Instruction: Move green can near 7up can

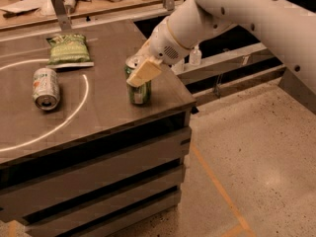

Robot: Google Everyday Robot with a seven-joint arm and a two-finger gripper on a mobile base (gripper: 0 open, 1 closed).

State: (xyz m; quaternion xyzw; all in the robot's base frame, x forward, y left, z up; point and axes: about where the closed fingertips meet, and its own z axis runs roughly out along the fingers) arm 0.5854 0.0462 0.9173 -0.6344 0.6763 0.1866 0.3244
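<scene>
- The one pale finger you can see of the fingers (144, 72) lies pressed across the upper side of the green can (140, 94); its partner is hidden behind the can, so read this as a clenched grasp on the can's top half
- The gripper (137, 74) sits low over the front right corner of the worktop (98, 120), reaching in from the right on the white arm (197, 19)
- The green can stands upright in that grasp, close to the worktop's right edge; you cannot tell whether its base rests on the surface or hangs just clear of it
- The 7up can (46, 88) lies on its side well apart to the left, silver end towards the camera, inside a pale ring (87, 85) marked on the worktop, with a green chip bag (69, 48) just behind it
- By this view the pick is made and the carry is the step in hand; the placing is not yet done
- Your next move calls for a steady sweep left across the open surface, keeping the can upright and clear of the worktop
- Set it down beside the 7up can without touching it, since a can on its side would likely roll if nudged
</scene>
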